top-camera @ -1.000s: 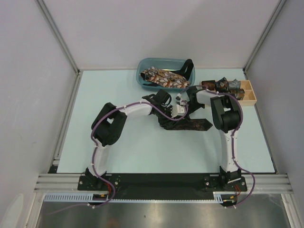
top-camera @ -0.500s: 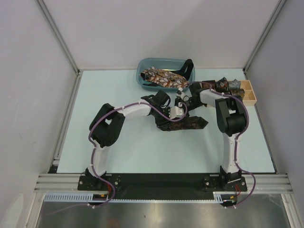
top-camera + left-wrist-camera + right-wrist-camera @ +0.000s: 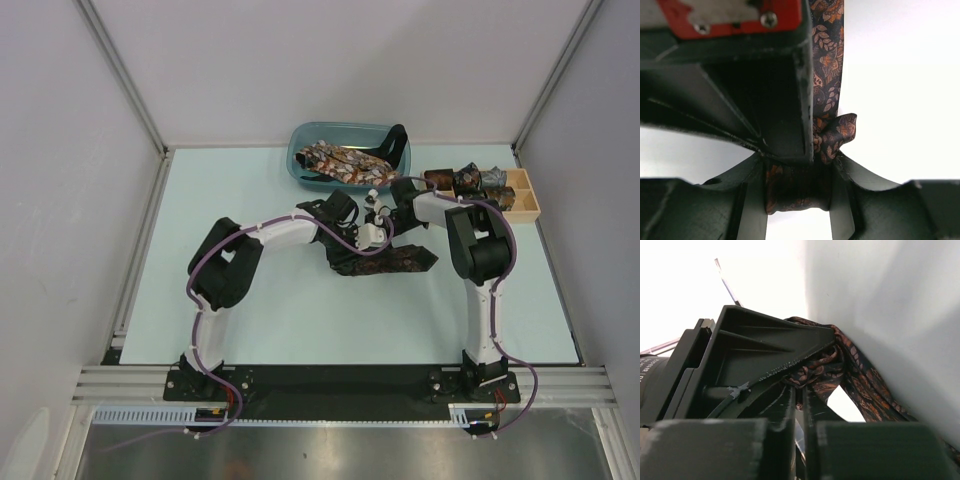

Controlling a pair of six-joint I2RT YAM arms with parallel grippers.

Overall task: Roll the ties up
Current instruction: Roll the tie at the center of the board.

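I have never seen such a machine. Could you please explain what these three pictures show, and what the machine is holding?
The machine is two robot arms, a left arm and a right arm, bolted at a table's near edge. The wide picture looks down from above; each close picture comes from a camera on one wrist. On the table are a blue bin of loose ties, a wooden box with rolled ties, and one dark patterned tie. The left gripper and the right gripper are both shut on that dark tie.
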